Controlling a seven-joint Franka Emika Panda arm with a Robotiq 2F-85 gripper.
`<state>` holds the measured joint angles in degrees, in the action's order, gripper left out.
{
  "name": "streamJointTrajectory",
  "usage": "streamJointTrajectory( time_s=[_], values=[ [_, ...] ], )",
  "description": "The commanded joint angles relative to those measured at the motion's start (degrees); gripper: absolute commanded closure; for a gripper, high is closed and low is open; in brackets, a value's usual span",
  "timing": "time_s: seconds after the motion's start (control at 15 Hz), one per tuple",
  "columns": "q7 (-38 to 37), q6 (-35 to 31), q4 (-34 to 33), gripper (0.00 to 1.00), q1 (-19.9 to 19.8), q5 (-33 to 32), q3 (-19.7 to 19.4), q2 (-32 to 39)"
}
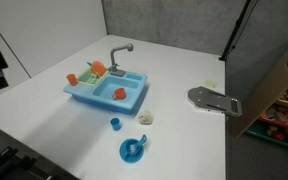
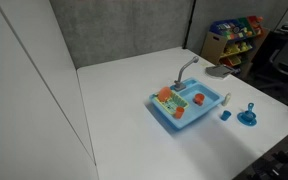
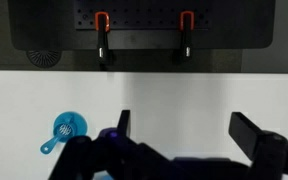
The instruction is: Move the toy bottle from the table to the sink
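- In the wrist view, the hand point(image 3: 184, 135) is hanging with its fingers spread wide, gripping nothing.
- The toy bottle point(image 1: 146, 118) is sitting on the white worktop point(image 1: 189, 140), just beside the sink point(image 1: 99, 101) and near the small blue cup point(image 1: 115, 124).

Gripper point(image 3: 184, 138): reaching into the wrist view from the near bottom edge, touching nothing.
Jaws: standing wide apart, gripping nothing.
Fingers point(image 3: 124, 124): two dark tips pointing toward the far side, one showing left, one right.
Wrist: its dark body is filling the bottom edge.
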<state>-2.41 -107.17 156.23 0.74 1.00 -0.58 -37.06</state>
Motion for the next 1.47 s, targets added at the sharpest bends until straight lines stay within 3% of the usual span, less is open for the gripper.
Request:
streamJointTrajectory(
  time_s=[0.0,0.67,1.4],
  values=[
    [0.2,0.2,-0.1,0.0,-0.4,0.2,0.4,0.0],
    [0.2,0.2,-0.1,0.0,-0.4,0.2,0.4,0.0],
    [-3.5,2.5,-9.9,0.0,-0.5,0.3,2.8,5.0]
  ],
)
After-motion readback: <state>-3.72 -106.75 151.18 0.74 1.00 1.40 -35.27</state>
